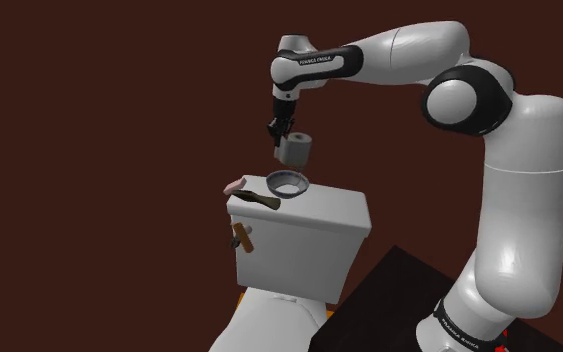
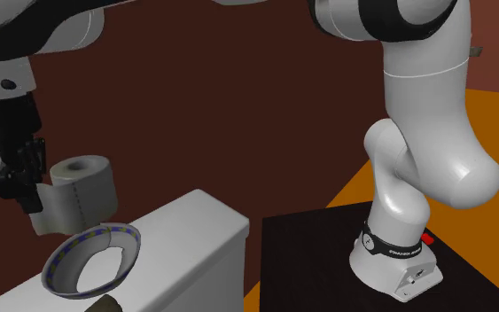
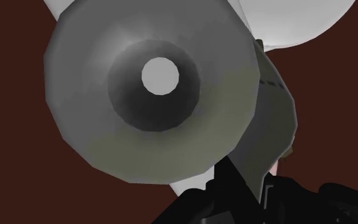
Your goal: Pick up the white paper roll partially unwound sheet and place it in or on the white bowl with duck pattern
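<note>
Clearly aloft, the paper roll (image 1: 296, 148) hangs clenched in the claw (image 1: 275, 132), just above the bowl (image 1: 272, 182).

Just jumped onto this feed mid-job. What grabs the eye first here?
The grey-white paper roll, clasped in the black gripper, hangs in the air just above the bowl without touching it. The bowl, with a blue and yellow pattern round its rim, sits on top of the white toilet tank, with the big white arm arching over it from the shoulder view's right.
</note>
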`<state>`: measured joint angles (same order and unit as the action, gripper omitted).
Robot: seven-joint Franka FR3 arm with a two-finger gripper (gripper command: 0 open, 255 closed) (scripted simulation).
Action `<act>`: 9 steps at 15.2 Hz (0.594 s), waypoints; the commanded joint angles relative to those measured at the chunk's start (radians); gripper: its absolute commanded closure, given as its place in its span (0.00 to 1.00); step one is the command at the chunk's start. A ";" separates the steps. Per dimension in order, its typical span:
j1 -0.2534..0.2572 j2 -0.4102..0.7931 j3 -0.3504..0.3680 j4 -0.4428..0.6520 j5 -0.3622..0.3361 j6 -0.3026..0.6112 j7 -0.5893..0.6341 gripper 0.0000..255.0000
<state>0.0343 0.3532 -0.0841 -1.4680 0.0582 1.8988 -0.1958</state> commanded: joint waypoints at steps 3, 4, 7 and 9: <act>0.001 0.023 0.002 -0.020 0.002 0.043 0.001 1.00; 0.002 0.025 0.002 -0.030 0.002 0.056 0.000 1.00; 0.002 0.031 0.002 -0.062 0.004 0.093 -0.001 1.00; 0.002 0.036 0.003 -0.081 0.005 0.118 -0.002 1.00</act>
<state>0.0364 0.3894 -0.0814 -1.5361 0.0624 2.0022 -0.1973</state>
